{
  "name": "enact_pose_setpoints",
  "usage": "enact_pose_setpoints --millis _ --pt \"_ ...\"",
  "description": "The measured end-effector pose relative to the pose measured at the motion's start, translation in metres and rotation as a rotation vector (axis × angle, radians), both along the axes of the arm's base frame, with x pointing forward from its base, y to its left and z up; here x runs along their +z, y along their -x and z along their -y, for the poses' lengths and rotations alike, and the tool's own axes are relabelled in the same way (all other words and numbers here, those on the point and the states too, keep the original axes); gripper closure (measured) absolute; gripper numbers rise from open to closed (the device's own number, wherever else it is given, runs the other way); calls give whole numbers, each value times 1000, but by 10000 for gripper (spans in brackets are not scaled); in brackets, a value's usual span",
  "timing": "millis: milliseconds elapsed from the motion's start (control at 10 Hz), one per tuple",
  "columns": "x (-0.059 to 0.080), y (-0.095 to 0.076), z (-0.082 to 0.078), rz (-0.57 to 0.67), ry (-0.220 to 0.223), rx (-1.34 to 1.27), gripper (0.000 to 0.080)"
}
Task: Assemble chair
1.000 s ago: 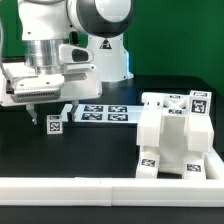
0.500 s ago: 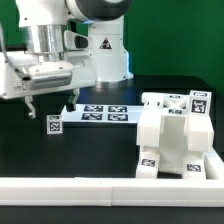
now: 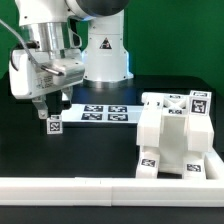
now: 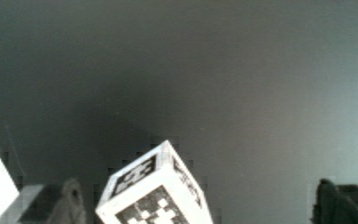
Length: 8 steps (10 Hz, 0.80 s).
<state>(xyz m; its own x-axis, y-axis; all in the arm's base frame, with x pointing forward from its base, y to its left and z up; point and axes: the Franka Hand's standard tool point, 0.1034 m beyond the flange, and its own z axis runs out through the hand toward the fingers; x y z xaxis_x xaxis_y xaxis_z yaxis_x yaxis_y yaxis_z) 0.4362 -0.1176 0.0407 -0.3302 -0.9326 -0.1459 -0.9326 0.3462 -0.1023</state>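
A small white chair piece with a black-and-white tag stands on the black table, left of the marker board. My gripper hangs tilted just above it, open and empty. In the wrist view the piece sits between the two dark fingertips, closer to one of them, and my gripper does not touch it. The partly built white blocky chair, with several tags, stands at the exterior view's right.
A long low white rail runs along the front of the table. The robot's white base stands behind the marker board. The built chair block stands against the rail at the right.
The hand has turned and risen a little, staying over the small piece. The piece and the chair block have not moved.
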Motion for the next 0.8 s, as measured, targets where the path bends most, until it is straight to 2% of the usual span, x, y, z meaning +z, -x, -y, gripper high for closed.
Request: enact_pose_setpoints --millis 300,400,500,800 --pt "3 -9 -3 11 24 589 151" --pt "1 -7 -5 6 21 699 151" --pt "2 -7 -4 6 27 699 151" --pt "2 -7 -1 33 63 994 151"
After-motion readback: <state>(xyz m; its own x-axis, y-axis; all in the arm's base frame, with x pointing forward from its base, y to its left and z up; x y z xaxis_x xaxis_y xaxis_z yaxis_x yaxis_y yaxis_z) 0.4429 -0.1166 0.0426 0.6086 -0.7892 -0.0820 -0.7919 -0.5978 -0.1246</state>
